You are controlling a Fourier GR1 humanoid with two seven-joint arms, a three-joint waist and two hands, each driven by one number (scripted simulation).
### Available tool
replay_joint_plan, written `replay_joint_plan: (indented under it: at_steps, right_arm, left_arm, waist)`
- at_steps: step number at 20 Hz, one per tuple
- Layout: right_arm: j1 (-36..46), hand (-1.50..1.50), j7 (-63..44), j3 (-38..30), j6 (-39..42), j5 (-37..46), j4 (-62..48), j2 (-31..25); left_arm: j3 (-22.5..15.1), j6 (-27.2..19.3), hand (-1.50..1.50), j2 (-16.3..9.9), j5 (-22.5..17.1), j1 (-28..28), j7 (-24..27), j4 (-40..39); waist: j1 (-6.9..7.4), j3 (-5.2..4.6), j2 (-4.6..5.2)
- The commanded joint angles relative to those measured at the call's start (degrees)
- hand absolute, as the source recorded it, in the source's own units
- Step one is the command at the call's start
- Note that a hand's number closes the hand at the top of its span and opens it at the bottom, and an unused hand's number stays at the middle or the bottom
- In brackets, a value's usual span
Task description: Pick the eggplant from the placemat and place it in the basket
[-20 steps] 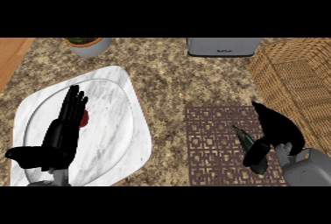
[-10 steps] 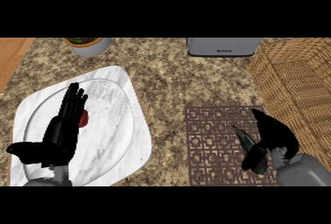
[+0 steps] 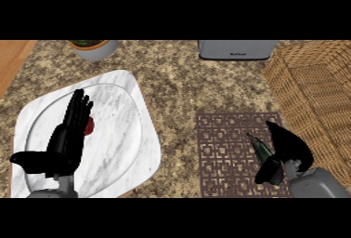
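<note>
Head view — eggplant at right hand

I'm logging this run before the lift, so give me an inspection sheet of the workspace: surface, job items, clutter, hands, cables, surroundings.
Surface: speckled stone counter.
Job's things: dark eggplant on the brown patterned placemat, at its right side; wicker basket to the right of the placemat.
Clutter: white marble plate at left, with a small red item on it, partly hidden; potted plant and grey appliance at the far edge.
Hands: right hand open at the eggplant; left hand open, resting over the plate.
Cables: nothing seen.
Surroundings: wooden strip at far left.
</note>
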State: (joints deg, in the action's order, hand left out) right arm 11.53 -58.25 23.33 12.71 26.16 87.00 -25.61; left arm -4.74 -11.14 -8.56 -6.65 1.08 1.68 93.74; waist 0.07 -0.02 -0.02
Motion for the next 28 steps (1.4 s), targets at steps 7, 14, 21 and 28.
replay_joint_plan:
  at_steps: [7, 14, 21, 28]
  right_arm:
    - [-1.21, -1.50, -0.08, -4.72, 6.09, 3.18, -1.94, 2.63]
    - [-0.55, -1.50, 5.97, -7.61, 1.90, 10.07, -10.56, 7.16]
    - [-3.32, 1.50, 9.69, -2.76, 6.73, 11.13, -8.16, 7.63]
    - [-0.53, 1.50, 13.36, -3.04, 6.73, 14.93, -11.78, 8.10]
  left_arm:
    - [2.11, 0.78, 0.00, -0.15, 0.53, -0.48, -4.81, 5.29]
    - [1.90, 1.76, 0.00, 2.06, 2.79, -1.73, -0.81, 2.29]
    - [1.27, 0.78, 0.00, 4.16, 4.12, 1.16, -0.15, -1.43]
    - [4.40, 4.57, 0.00, 1.40, 2.12, 0.76, 1.25, -2.01]
  waist:
    - [0.03, 0.01, -0.04]
    - [0.08, 0.02, 0.02]
    - [-0.25, 0.01, 0.02]
    - [-0.02, 0.01, 0.05]
